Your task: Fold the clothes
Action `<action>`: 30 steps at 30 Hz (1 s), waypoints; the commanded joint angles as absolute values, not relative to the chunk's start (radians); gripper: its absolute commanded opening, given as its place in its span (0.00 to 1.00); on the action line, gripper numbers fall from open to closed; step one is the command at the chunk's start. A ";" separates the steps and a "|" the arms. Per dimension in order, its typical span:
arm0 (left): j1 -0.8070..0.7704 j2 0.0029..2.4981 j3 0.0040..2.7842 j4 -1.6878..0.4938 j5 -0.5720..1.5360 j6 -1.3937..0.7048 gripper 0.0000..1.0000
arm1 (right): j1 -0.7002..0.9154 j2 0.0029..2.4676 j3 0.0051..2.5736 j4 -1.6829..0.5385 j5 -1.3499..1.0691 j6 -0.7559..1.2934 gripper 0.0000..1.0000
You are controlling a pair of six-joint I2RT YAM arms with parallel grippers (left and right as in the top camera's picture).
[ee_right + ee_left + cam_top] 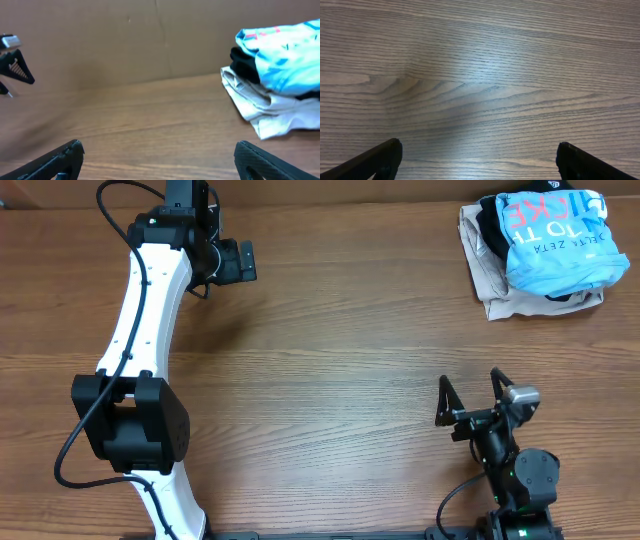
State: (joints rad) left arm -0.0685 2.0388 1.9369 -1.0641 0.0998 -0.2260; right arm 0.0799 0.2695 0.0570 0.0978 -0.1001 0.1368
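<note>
The light sky-blue short-sleeved t-shirt of soft fabric (555, 240) lies folded into a rounded packet at the far right corner of the bench, with large red-pink lettering and smaller white text on its upper face. It sits on top of a small pile. Directly under it is a black garment (490, 235) that shows along the pile's left edge. At the bottom is a beige-grey garment (492, 298), which spreads out past both of the others. In the right wrist view the same pile stands at the right: the blue shirt (285, 50) above, the black layer (245, 62) in the middle, and the pale cloth (260, 107) loose and creased against the wood.

The bench (330, 380) is brown wood-grain laminate with a dull sheen. Behind it rises a plain brown wall (100, 40) with one vertical seam.

The right arm (515, 465), black, stands at the near edge below the pile and well apart from it. Its jaws are spread wide and hold nothing. The white-and-black left arm (140, 330) reaches to the far left corner, with a black cable (70, 430) looping beside it. Its jaws are also wide and unloaded, and its black fingertips (380, 157) hang over bare wood (480, 75). Nothing lies between either arm and the pile.
</note>
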 commanded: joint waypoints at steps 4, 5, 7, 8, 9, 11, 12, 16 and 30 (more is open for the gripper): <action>-0.066 2.040 1.937 -1.062 0.093 -0.202 1.00 | 0.077 0.194 0.008 0.086 -0.098 0.150 1.00; -0.066 2.040 1.937 -1.062 0.093 -0.202 1.00 | 0.077 0.171 0.008 0.059 -0.098 0.150 1.00; -0.066 2.040 1.937 -1.062 0.093 -0.202 1.00 | 0.076 0.132 0.008 0.011 -0.089 0.150 1.00; -0.066 2.040 1.937 -1.062 0.093 -0.202 1.00 | 0.076 0.120 0.008 -0.004 -0.089 0.150 1.00; -0.066 2.040 1.937 -1.062 0.093 -0.202 1.00 | 0.076 0.105 0.008 -0.023 -0.089 0.150 1.00; -0.066 2.040 1.937 -1.062 0.093 -0.202 1.00 | 0.076 0.077 0.008 -0.066 -0.091 0.150 1.00; -0.066 2.040 1.937 -1.062 0.093 -0.202 1.00 | 0.076 0.066 0.008 -0.079 -0.090 0.150 1.00; -0.066 2.040 1.937 -1.062 0.093 -0.202 1.00 | 0.076 0.028 0.008 -0.074 -0.090 0.150 1.00; -0.066 2.040 1.937 -1.062 0.093 -0.202 1.00 | 0.076 0.003 0.008 -0.075 -0.090 0.150 1.00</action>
